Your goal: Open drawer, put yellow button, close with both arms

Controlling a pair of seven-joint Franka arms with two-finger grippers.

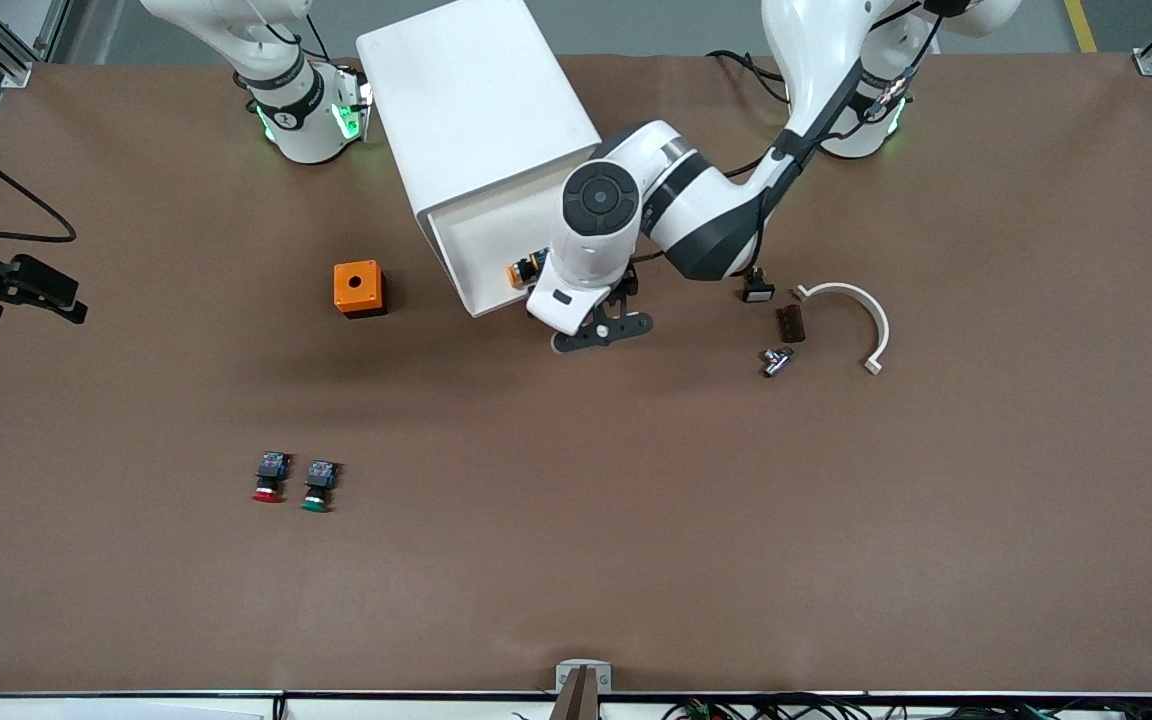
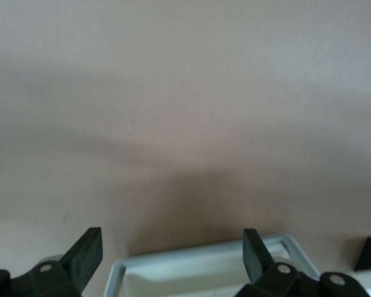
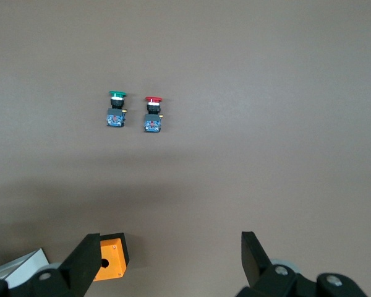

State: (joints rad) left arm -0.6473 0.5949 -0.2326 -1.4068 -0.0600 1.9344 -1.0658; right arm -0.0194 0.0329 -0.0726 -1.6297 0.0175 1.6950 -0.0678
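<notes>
The white cabinet (image 1: 476, 110) stands between the two arm bases, with its drawer (image 1: 481, 250) pulled out toward the front camera. The yellow button (image 1: 526, 270) lies inside the drawer on its side, close to the front wall and partly hidden by the left arm's wrist. My left gripper (image 1: 601, 328) hangs open and empty just over the drawer's front edge. The left wrist view shows the left gripper (image 2: 171, 242) above the drawer rim (image 2: 204, 258). My right gripper (image 3: 170, 247) is open and empty, high over the table, and at the left edge of the front view.
An orange box (image 1: 359, 288) with a round hole sits beside the drawer toward the right arm's end. A red-capped button (image 1: 269, 478) and a green-capped button (image 1: 319, 486) lie nearer the front camera. A white curved bracket (image 1: 851, 320) and small parts (image 1: 776, 360) lie toward the left arm's end.
</notes>
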